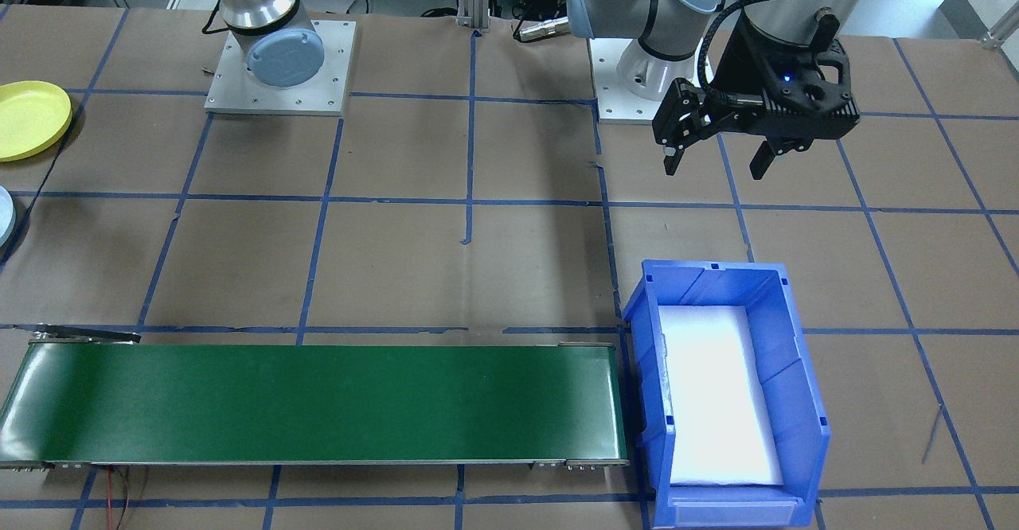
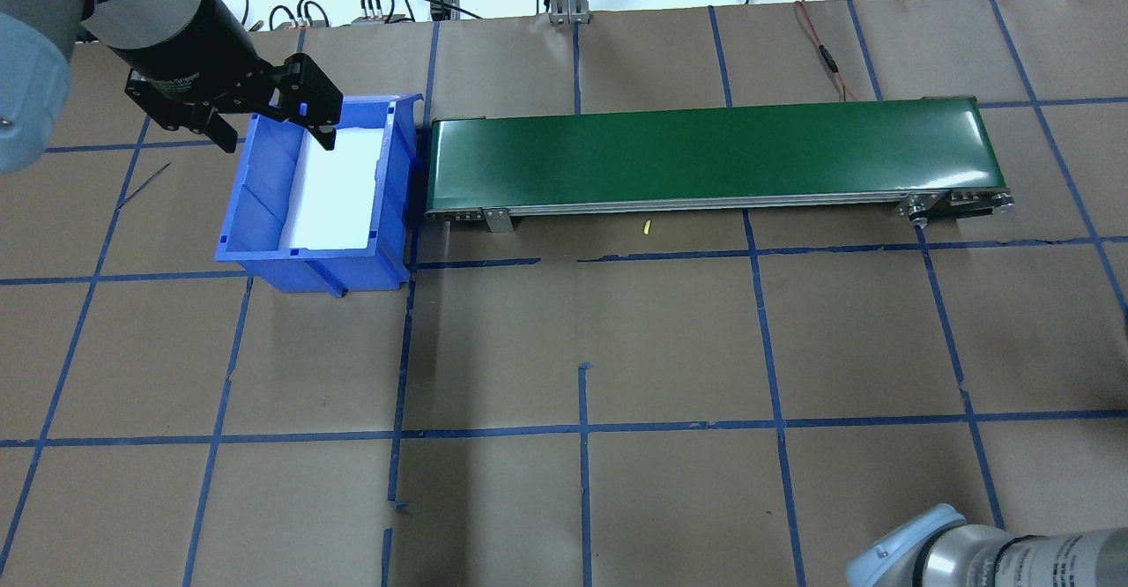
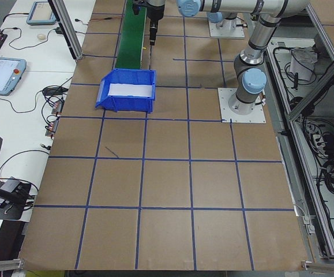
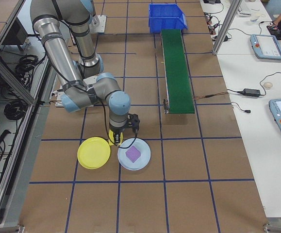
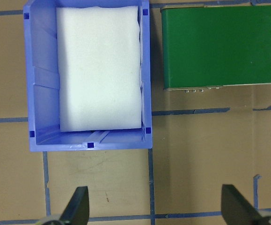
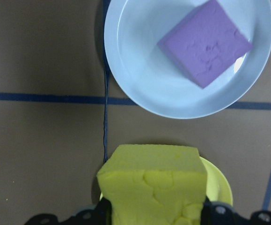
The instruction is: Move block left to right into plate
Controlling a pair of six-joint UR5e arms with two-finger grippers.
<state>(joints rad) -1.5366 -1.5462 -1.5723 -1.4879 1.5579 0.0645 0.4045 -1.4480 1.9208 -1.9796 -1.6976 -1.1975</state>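
We hold a yellow block [image 6: 155, 185] on our right side, above the plates.

Going left to right: our left gripper [image 1: 714, 155] hangs with fingers spread apart and nothing between them, near the blue bin [image 2: 264, 201] with its white foam pad [image 5: 100, 68]. Beside the bin lies the green conveyor [image 2: 714, 156]. Further right, our right gripper [image 6: 154, 213] is clamped on the yellow block over the yellow plate [image 4: 94, 152]; just beside it, the light blue plate [image 6: 140, 79] carries a purple block [image 6: 204, 43].
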